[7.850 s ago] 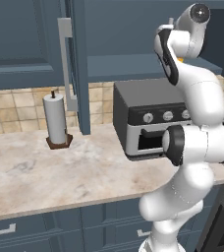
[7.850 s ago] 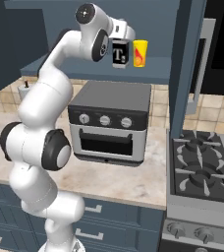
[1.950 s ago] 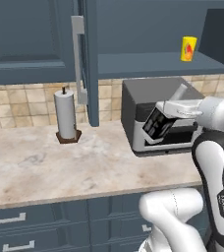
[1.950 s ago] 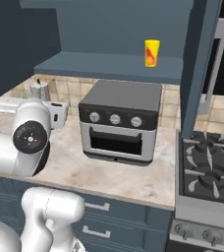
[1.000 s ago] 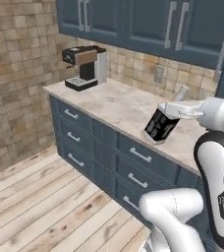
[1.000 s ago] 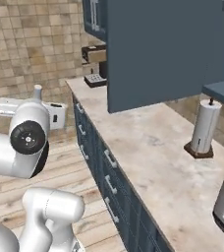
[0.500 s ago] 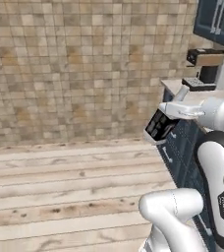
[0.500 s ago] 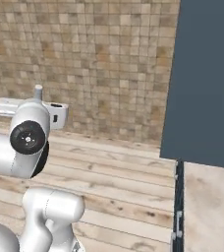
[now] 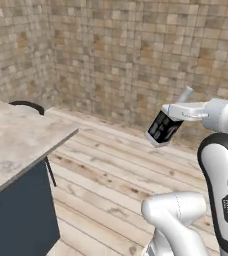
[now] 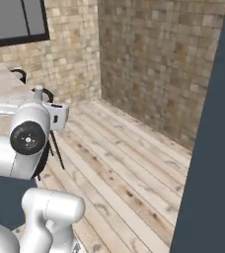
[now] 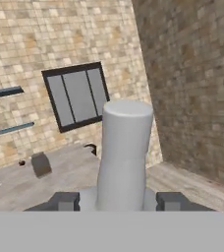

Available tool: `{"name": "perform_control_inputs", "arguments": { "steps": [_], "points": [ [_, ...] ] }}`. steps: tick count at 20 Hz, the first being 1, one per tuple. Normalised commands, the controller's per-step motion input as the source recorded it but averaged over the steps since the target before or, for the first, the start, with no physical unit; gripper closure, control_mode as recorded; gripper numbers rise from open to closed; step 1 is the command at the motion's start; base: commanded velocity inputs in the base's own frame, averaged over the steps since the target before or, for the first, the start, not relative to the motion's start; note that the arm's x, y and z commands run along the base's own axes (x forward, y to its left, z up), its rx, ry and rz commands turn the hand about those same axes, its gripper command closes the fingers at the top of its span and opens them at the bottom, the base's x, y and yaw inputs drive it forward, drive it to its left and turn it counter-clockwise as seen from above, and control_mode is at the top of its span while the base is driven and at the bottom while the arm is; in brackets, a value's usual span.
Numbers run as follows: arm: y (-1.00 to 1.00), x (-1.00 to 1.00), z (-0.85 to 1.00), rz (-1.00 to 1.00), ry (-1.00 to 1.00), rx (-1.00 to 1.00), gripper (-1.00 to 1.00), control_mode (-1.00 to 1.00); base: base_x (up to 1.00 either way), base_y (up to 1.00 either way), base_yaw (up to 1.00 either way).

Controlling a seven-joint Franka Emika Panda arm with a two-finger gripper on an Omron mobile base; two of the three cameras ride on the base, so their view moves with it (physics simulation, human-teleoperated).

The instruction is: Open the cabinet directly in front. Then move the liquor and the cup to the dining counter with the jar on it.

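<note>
At centre right of the frame, the liquor (image 9: 164, 128) is held tilted in the gripper (image 9: 175, 113), its pale neck slanting up to the right and its black label turned toward the camera. The bottle is carried in the air above a wooden plank floor (image 9: 111, 175). At the left edge, a corner of the dining counter (image 9: 16, 145) is seen, beige marbled top over a dark blue panel. A tiled stone wall (image 9: 121, 55) is seen behind.

matt marbled stone dining counter (image 9: 16, 145) — rough brick wall (image 9: 136, 55), wood-plank floor (image 9: 101, 185).
</note>
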Motion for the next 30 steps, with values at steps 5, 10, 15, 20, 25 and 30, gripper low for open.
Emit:
{"name": "perform_control_inputs", "arguments": {
  "steps": [5,10,15,20,25,30],
  "points": [
    [0.0,0.0,0.0,0.0,0.0,0.0,1.0,1.0,0.0,0.0,0.92],
    [0.0,0.0,0.0,0.0,0.0,0.0,1.0,1.0,0.0,0.0,0.68],
    [0.0,0.0,0.0,0.0,0.0,0.0,1.0,1.0,-0.03,-0.16,0.22],
    [0.0,0.0,0.0,0.0,0.0,0.0,1.0,1.0,-0.01,0.03,0.0],
    [0.0,0.0,0.0,0.0,0.0,0.0,1.0,1.0,0.07,0.93,0.03],
    [0.0,0.0,0.0,0.0,0.0,0.0,1.0,1.0,0.39,1.0,0.21]
  ]
}}
